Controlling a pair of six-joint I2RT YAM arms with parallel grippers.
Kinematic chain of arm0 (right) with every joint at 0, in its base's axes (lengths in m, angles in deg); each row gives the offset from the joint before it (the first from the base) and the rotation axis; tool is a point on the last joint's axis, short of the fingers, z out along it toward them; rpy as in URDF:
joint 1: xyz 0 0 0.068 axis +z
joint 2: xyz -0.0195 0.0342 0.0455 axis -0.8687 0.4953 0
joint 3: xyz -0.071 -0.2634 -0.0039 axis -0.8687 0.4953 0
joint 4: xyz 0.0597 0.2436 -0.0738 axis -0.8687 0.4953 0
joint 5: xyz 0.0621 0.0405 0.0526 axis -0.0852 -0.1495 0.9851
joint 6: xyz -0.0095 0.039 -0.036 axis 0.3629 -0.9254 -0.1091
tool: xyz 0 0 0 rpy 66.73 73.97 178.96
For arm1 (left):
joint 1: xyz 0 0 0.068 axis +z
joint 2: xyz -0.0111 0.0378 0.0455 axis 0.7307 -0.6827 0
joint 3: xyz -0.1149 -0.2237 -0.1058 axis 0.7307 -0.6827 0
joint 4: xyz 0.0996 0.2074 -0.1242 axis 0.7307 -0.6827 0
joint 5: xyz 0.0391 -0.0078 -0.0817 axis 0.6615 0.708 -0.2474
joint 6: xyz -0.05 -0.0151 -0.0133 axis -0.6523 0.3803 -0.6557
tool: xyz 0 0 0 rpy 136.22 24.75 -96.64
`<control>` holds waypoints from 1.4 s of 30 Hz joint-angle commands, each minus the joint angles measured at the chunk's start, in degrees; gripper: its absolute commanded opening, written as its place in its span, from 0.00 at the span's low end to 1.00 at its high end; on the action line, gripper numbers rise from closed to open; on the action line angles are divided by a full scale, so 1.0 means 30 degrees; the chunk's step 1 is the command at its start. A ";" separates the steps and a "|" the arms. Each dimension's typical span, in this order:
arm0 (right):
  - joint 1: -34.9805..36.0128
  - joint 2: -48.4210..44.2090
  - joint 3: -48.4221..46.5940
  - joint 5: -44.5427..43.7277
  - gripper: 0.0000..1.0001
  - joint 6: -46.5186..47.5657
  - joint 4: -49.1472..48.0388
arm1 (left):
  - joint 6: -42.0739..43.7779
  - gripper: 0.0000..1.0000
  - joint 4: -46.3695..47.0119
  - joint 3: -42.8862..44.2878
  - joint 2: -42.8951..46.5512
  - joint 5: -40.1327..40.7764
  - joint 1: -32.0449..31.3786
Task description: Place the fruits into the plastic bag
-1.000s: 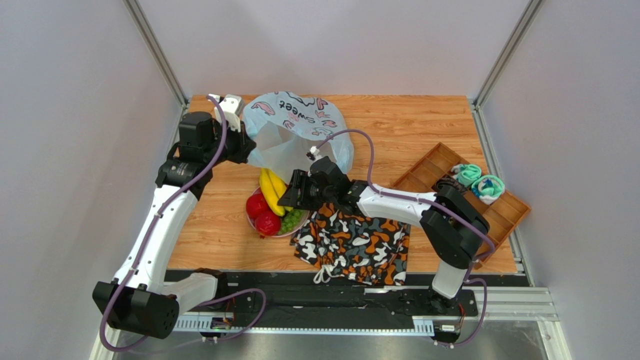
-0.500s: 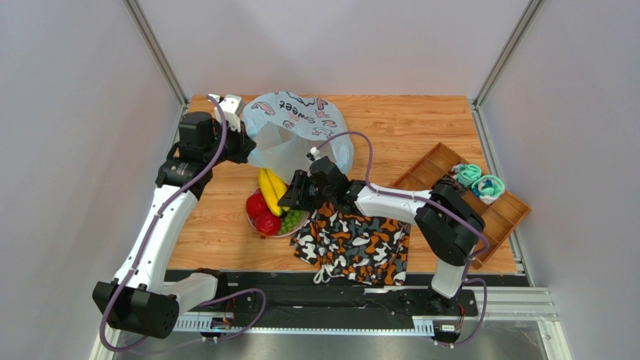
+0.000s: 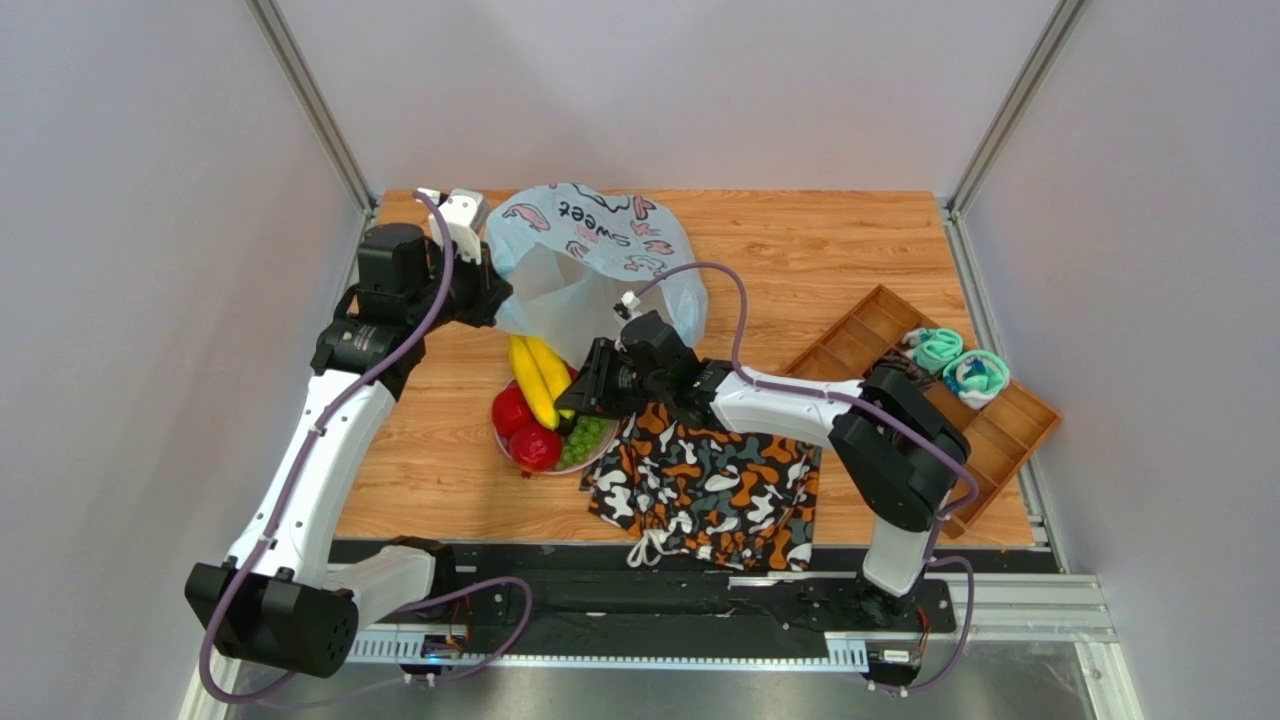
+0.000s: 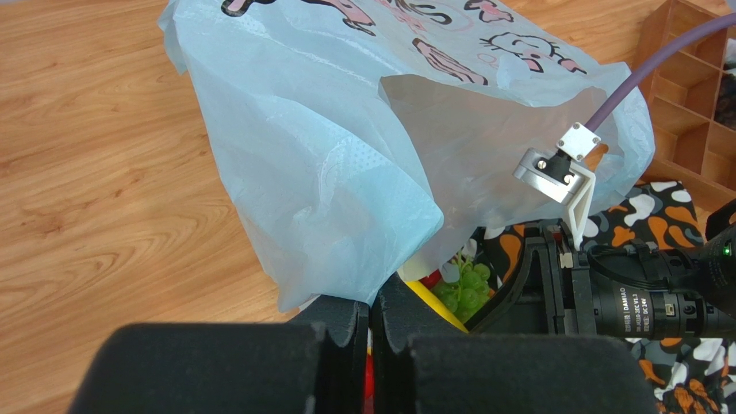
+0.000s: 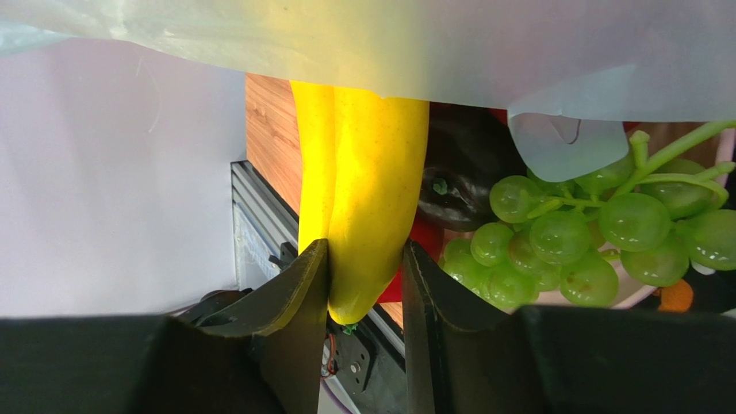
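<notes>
The light-blue plastic bag (image 3: 594, 248) stands at the back of the table, its mouth facing the pink plate (image 3: 553, 470). My left gripper (image 3: 489, 293) is shut on the bag's lower edge (image 4: 345, 155), pinching the film between its fingers (image 4: 373, 306). On the plate lie two yellow bananas (image 3: 534, 375), red fruits (image 3: 535, 444) and green grapes (image 3: 583, 438). My right gripper (image 5: 364, 276) is shut on the end of one banana (image 5: 371, 172), both fingers touching it. Grapes (image 5: 587, 241) and a dark purple fruit (image 5: 462, 164) sit beside it, under the bag's rim (image 5: 432, 43).
An orange-black-white camouflage cloth (image 3: 706, 480) lies just right of the plate, under my right arm. A wooden compartment tray (image 3: 962, 405) with teal items sits at the right edge. Grey walls enclose the table on three sides.
My right gripper has edged left over the plate and its fingers have closed in on the banana's end. The left gripper still holds the bag, unmoved.
</notes>
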 commanded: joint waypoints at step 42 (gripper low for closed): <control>-0.1664 -0.5825 -0.3408 -0.4636 0.00 0.8438 0.8612 | -0.1037 0.00 0.1630 -0.0360 0.0857 -0.3427 0.0996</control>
